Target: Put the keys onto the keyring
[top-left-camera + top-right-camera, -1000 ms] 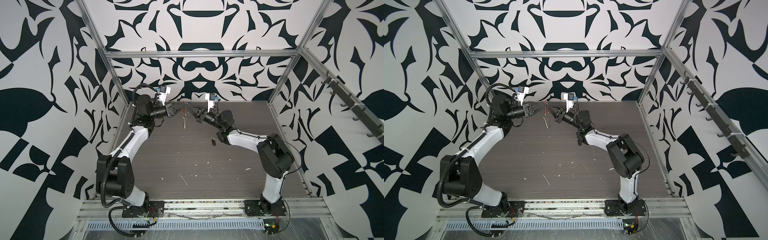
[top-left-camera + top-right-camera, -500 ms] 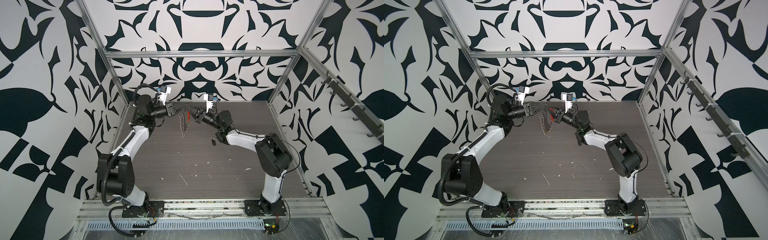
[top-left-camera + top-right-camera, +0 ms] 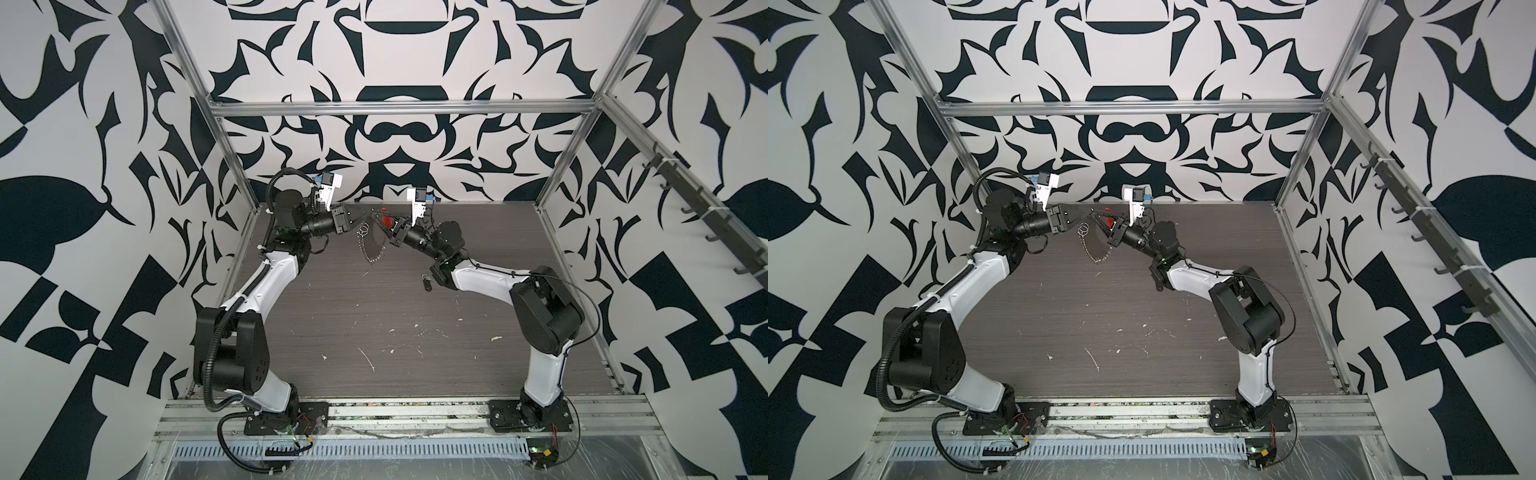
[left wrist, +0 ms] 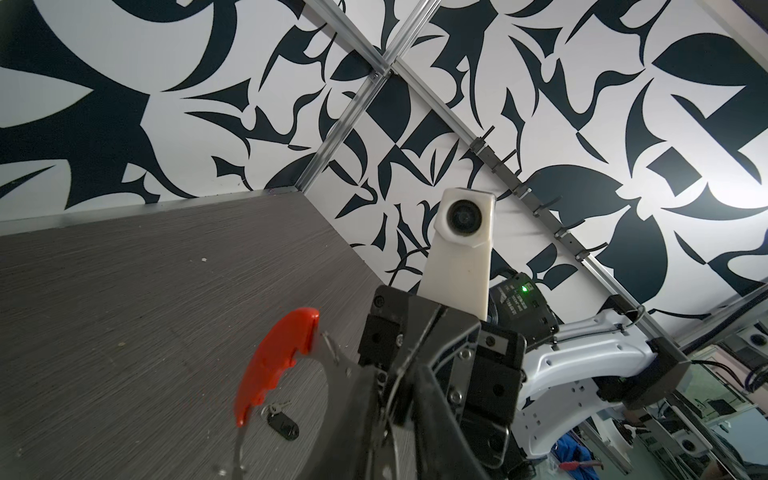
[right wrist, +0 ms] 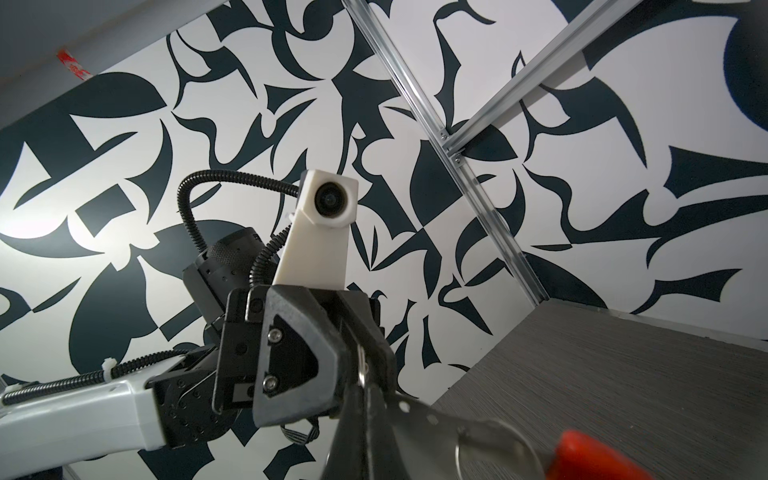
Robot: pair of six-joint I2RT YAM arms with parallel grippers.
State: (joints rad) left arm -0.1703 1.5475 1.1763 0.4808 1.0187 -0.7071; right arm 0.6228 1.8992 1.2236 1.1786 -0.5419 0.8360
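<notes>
While both my arms are raised over the back of the worktop (image 3: 374,324), my left claw (image 3: 365,214) and my right claw (image 3: 385,224) meet almost tip to tip in both top views, with the keyring (image 3: 372,260) held up in the air between them. My left claw is closed down narrow on a thin silvery strip of the keyring, which my right wrist view shows pinched between its fingers (image 5: 374,357). My right claw is clamped fully closed on the keyring next to the red section (image 3: 387,220), and from my left wrist view that red curve (image 4: 274,365) arcs away from its black body. The chain links (image 3: 1089,249) hang down from the two grips in a slack loop above the worktop, and the small split ring (image 3: 364,228) dangles just under my left claw. The black key (image 3: 427,284) is not on the keyring: it lies flat on the worktop, near my right arm (image 3: 478,278) and well apart from the hanging loop. In my left wrist view the key (image 4: 284,426) shows its tiny silver ring at one end.
</notes>
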